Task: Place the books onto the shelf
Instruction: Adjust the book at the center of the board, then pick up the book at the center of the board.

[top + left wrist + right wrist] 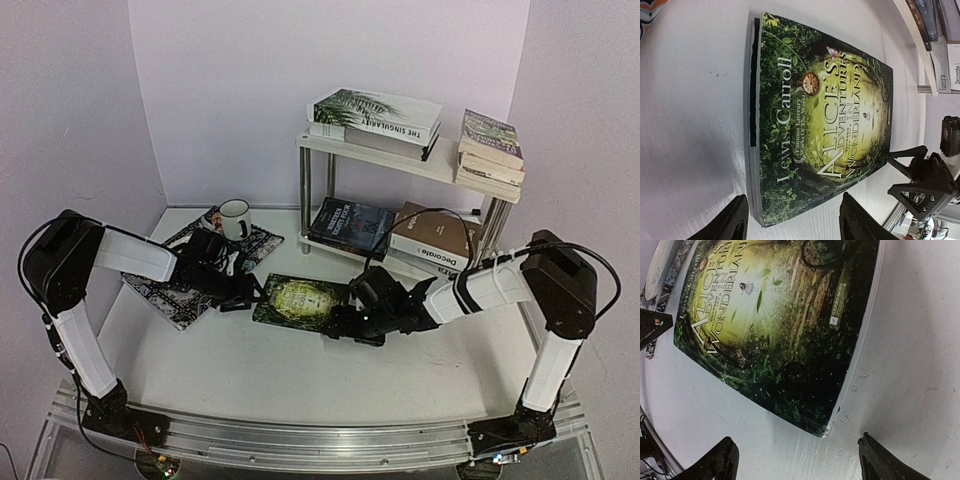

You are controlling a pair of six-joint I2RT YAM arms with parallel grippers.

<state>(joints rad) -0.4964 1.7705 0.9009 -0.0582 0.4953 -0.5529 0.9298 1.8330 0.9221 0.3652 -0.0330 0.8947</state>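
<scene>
While the Alice's Adventures in Wonderland book (300,300) lies flat on the table (250,375) at frame centre, below the shelf (400,152), we find the left gripper (247,292) part open at its left edge, holding nothing, and the right gripper (338,328) wide open, empty, at its lower right corner.

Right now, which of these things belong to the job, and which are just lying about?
Job: the Alice book, not yet shelved; the shelf; the shelved books.
Lying about: the mug; the patterned placemat it stands on.
</scene>
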